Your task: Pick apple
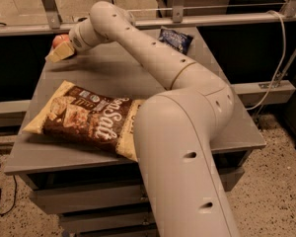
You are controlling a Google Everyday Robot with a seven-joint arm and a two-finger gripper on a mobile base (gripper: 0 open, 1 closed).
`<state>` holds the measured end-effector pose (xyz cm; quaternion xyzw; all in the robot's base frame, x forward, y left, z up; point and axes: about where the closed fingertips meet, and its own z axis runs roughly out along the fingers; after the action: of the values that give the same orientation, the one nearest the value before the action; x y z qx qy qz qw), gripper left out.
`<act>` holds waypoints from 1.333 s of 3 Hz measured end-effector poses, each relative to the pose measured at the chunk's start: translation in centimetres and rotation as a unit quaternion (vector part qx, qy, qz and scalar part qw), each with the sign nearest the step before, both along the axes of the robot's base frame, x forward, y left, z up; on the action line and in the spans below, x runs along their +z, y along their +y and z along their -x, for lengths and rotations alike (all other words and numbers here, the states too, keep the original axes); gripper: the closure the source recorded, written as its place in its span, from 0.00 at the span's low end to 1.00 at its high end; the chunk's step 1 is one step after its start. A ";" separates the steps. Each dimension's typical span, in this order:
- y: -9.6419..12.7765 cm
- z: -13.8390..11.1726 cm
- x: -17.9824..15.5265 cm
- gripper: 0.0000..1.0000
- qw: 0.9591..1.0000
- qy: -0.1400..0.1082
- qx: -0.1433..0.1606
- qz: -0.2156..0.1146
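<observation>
Closing in on apple (59,39), tool (56,56), far-L table (89,71) corner

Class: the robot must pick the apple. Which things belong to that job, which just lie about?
Job: small round red apple; cream claw, at the apple, far left corner of grey table.
Lying about: big brown crinkly chip bag; small dark blue packet.
</observation>
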<state>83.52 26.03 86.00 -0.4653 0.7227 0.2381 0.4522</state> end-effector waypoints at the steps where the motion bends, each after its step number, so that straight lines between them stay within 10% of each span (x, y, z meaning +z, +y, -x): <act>1: 0.2 -1.0 -0.7 0.18 1.000 0.005 -0.015 -0.003; 4: -5.3 -0.3 5.5 0.87 0.997 -0.067 -0.033 -0.032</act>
<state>83.86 20.71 91.48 -0.4414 0.6977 0.2147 0.5218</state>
